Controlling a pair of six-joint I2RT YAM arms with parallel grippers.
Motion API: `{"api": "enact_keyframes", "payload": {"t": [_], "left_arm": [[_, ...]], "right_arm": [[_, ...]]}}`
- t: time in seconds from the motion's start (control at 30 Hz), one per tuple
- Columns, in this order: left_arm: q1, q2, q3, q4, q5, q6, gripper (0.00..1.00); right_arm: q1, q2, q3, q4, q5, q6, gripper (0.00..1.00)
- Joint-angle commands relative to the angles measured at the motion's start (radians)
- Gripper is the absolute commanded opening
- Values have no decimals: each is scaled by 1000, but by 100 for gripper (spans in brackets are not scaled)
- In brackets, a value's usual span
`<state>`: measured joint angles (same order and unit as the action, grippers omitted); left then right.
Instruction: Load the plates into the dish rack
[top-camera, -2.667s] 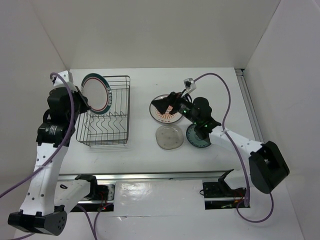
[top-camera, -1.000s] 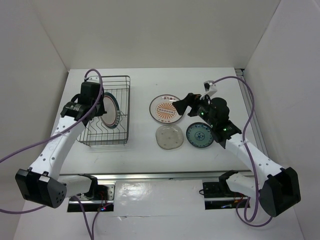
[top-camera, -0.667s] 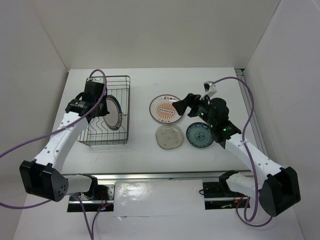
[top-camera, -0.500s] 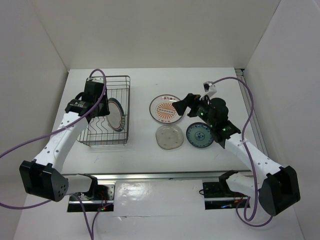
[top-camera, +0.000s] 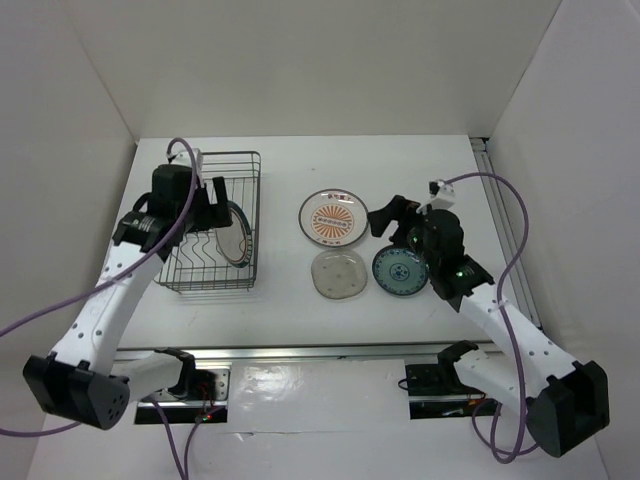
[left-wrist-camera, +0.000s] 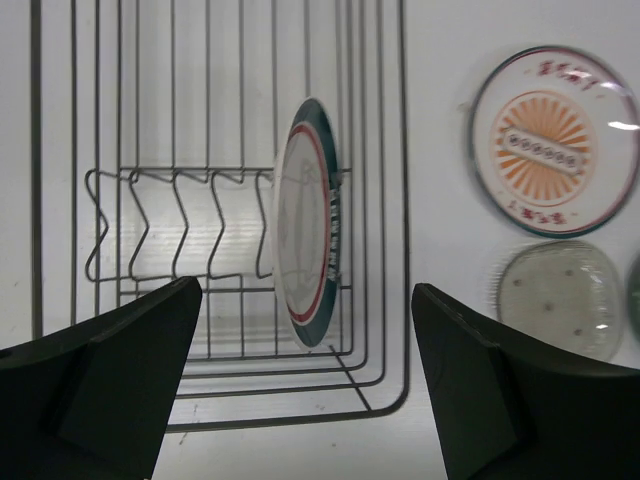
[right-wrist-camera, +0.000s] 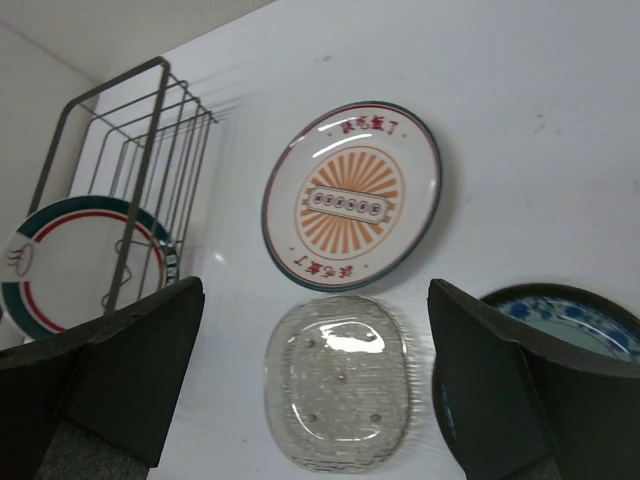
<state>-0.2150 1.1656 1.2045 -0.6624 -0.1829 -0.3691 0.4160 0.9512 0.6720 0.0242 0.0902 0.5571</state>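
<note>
Plates (top-camera: 339, 274) look stiff, glossy and breakable to me: one banded plate (left-wrist-camera: 305, 262) stands in the dish rack (left-wrist-camera: 60, 200) below my wide-open left gripper (left-wrist-camera: 305, 288), three lie flat on the table (top-camera: 290, 170) under my equally spread right gripper (right-wrist-camera: 315, 290), so I'd pinch the sunburst plate (right-wrist-camera: 350, 205) by its rim.

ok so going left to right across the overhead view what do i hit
dish rack → banded plate standing at its right end → translucent plate → teal-blue plate. sunburst plate left out: it lies directly behind the translucent one.
</note>
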Motion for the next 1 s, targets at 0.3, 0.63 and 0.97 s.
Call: {"api": "enact_keyframes", "payload": {"t": [0.3,0.63,0.97], "left_arm": [[39,-119,-36,150,322,2,100],[48,-156,-57,161,339,24,100],[77,-156,-57,170,410,24,100]], "right_arm": [[-216,194,-69,173,-279,-121,97],[-332,681,208,269,-566,-184,95],[-332,991,438,243,-699,-195,92]]}}
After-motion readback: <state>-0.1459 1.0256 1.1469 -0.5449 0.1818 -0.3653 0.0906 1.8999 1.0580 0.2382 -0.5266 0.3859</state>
